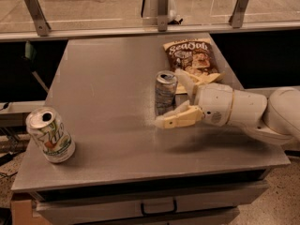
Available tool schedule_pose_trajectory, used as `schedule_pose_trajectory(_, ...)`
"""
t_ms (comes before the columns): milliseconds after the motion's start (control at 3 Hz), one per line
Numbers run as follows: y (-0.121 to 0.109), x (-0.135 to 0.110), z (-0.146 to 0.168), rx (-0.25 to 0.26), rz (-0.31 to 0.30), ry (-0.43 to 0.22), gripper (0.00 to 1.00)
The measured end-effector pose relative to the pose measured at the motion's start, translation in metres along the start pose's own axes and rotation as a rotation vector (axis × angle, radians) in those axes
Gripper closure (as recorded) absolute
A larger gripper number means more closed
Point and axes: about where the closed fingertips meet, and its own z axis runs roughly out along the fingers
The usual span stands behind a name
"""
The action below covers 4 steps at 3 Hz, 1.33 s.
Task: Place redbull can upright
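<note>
The redbull can [165, 91] is a slim silver can with blue patches. It stands upright on the grey table [108, 88], right of the middle. My gripper [168, 98] reaches in from the right at the can's height. It is open, with its cream fingers [180, 117] spread on either side of the can: one low in front of the can's base, the other behind its top. The fingers do not seem to press on the can.
A white-and-green soda can [50, 135] stands upright near the table's front left corner. A brown snack bag [191, 60] lies flat behind the redbull can at the back right. A metal rail [159, 29] runs along the far edge.
</note>
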Motion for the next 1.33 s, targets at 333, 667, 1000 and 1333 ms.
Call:
schedule_pose_trajectory(333,-0.007,-0.017,-0.02,0.025,-0.034,0.042,0.0)
schedule_pose_trajectory(667,-0.021,-0.053,-0.052,0.046,-0.098,0.118,0.0)
schedule_pose_trajectory(1000,-0.032,-0.097,-0.093,0.052,-0.175,0.228,0.0)
schedule_pose_trajectory(1333,-0.036,-0.125,-0.118,0.058,-0.221,0.231,0.0)
